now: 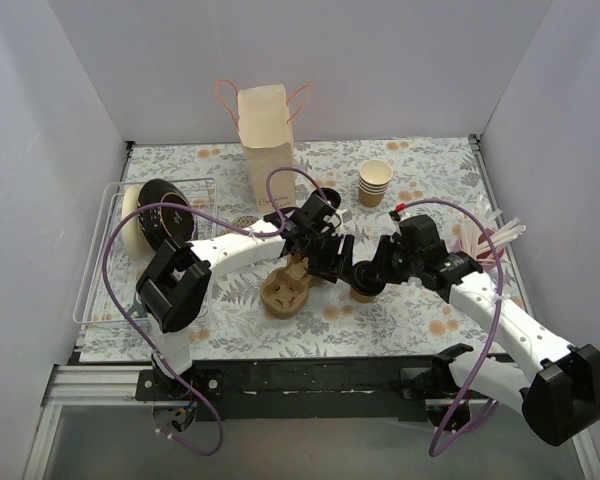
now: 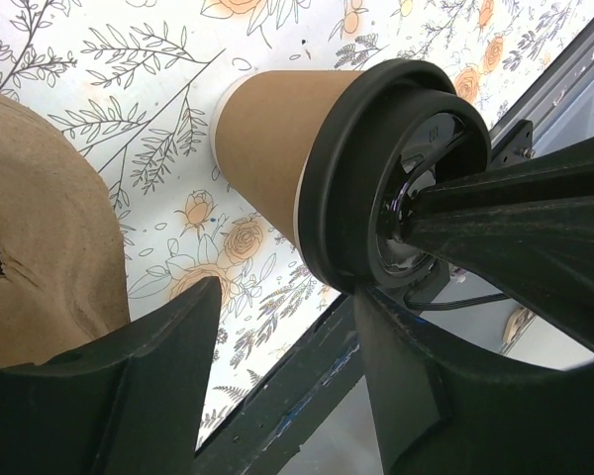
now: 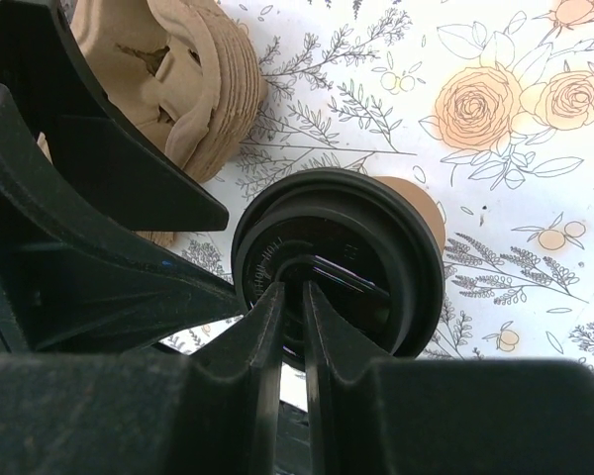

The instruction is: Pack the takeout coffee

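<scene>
Takeout coffee: tan paper cup, black lid, upright on floral table, just right of pulp carrier. Right gripper: fingers almost together, narrow slit between, tips over lid centre; cannot tell if they pinch it. Left gripper: fingers spread, cup just beyond. Lid embossing and paper bag print unreadable.

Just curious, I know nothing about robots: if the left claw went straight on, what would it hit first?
Probably the takeout coffee, just ahead of the open left gripper; depth is unclear.
</scene>
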Robot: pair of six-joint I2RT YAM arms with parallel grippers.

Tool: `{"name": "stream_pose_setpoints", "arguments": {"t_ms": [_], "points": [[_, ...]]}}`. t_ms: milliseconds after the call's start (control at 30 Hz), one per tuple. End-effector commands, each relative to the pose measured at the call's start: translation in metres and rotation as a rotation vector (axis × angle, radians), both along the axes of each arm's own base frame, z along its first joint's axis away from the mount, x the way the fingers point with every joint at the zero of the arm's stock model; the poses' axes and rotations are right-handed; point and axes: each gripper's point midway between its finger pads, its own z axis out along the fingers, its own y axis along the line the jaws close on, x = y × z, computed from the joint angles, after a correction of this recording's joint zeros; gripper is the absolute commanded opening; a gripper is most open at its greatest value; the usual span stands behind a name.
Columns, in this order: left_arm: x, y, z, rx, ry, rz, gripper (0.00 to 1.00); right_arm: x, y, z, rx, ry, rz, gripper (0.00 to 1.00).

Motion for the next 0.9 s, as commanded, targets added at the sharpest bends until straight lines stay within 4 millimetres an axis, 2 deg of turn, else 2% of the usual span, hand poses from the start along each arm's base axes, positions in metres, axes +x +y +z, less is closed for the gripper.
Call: {"name": "stream_pose_setpoints", "arguments": {"t_ms": [0,100,300,600,667,867], "points": [[0.008,0.010,-0.016,0.048,-0.019,0.034,0.53,-0.025,-0.018,-0.041,-0.094,0.125,-0.018,0.21],[0.007,0.015,-0.023,0.073,-0.007,0.041,0.50,-0.029,-0.020,-0.046,-0.103,0.142,-0.026,0.21],[0.000,0.034,-0.052,0.176,0.033,0.069,0.44,-0.040,-0.028,-0.063,-0.136,0.188,-0.036,0.21],[-0.013,0.057,-0.088,0.299,0.115,0.090,0.41,-0.054,-0.036,-0.081,-0.175,0.257,-0.031,0.20],[-0.012,0.054,-0.085,0.281,0.113,0.086,0.42,-0.056,-0.037,-0.084,-0.186,0.273,-0.028,0.20],[0.018,0.029,-0.024,0.134,0.035,0.090,0.52,-0.049,-0.038,-0.078,-0.197,0.250,-0.033,0.20]]}}
